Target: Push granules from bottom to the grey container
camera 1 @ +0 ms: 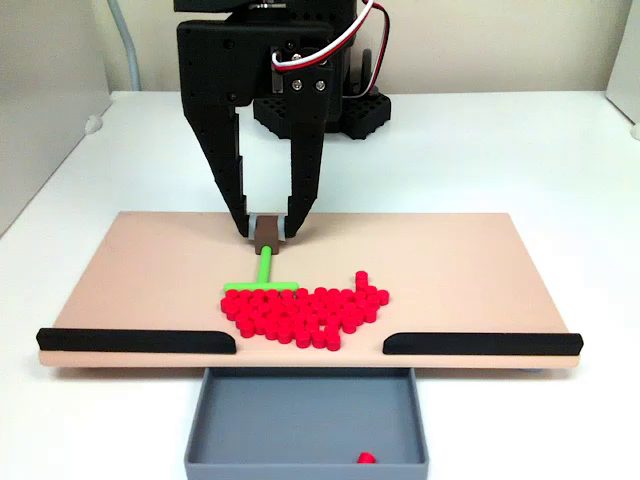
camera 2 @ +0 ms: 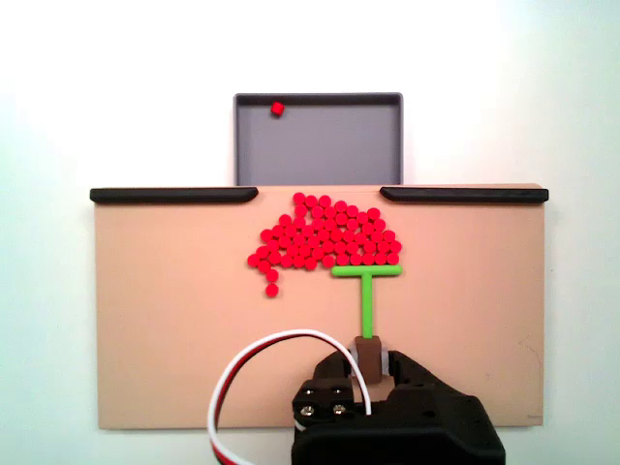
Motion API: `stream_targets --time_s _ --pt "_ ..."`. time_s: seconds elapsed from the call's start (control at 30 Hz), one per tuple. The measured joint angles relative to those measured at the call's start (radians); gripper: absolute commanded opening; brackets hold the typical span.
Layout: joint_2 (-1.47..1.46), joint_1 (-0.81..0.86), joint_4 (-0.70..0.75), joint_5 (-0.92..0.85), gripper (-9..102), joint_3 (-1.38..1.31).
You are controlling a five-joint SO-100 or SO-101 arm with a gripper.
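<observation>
**A:** Fixed view first, from the tray end: what have you got?

**B:** My pincer is closed on the brown handle block of the green T-shaped pusher, fingers pinching it from both sides. The crossbar lies against the far left edge of the granules, which sit heaped on the tan board just before the gap between the two black strips. Beyond the gap, nearest the camera, is the grey container, with one red bead already in its near right corner.

**A:** And the other fixed view, from behind you?

**B:** Same grip at my pincer. Here the pusher backs only the right part of the granules; a few trail off at the left. The container lies straight ahead.

**A:** How will they handle?

**B:** Light, hard and free-rolling, I judge, so they'll spill round the bar's ends. I'd push them, never pinch them, keeping hold at the handle.
</observation>
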Motion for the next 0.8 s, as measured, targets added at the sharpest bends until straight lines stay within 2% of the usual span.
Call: stream_targets --time_s 0.2,0.5,0.67,0.8 --pt "0.094 -0.018 0.152 0.0 0 -0.015" --pt "0.308 -0.049 0.529 0.048 0 -0.178" --pt "0.337 -0.121 0.568 0.181 0 -0.187" --pt "0.337 -0.152 0.568 0.219 0 -0.187"
